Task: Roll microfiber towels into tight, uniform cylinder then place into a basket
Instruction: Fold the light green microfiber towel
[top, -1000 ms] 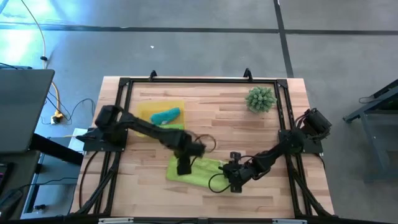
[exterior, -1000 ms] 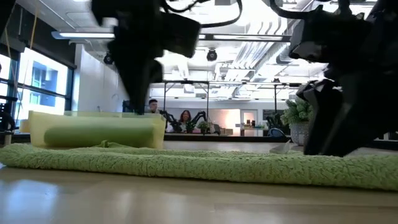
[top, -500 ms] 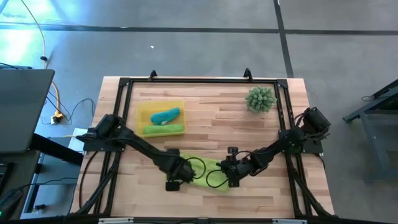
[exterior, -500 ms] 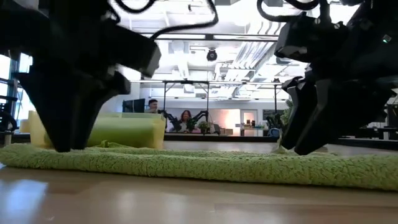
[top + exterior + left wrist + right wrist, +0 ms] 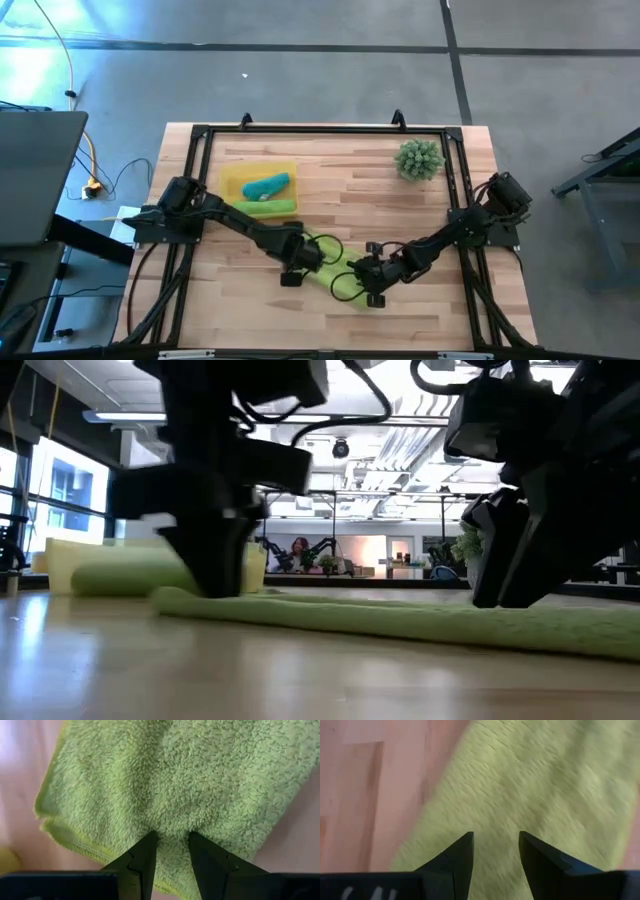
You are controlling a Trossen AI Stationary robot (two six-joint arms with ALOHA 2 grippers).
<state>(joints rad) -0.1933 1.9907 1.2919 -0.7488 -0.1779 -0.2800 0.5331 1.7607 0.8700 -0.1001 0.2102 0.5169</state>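
The flat lime towel (image 5: 338, 277) lies near the front edge of the wooden table (image 5: 340, 180), in front of and to the right of the basket (image 5: 232, 180); its corner toward the left arm and its long hem show in the left wrist view, with bare wood beside them; the left gripper (image 5: 170, 840) is down on the towel end nearer the basket, tips set a little apart with a ridge of pile bunched between them; the right gripper (image 5: 496, 840) is down on the towel end farther from the basket, tips parted, nothing pinched that shows; the basket holds a rolled lime towel (image 5: 262, 207) and a teal towel (image 5: 265, 186); bare wood runs from the basket across to the spiky plant (image 5: 418, 160) at the far right corner; dark rails frame the table; grey floor around; low view shows an office with a seated person (image 5: 298, 548) far behind.
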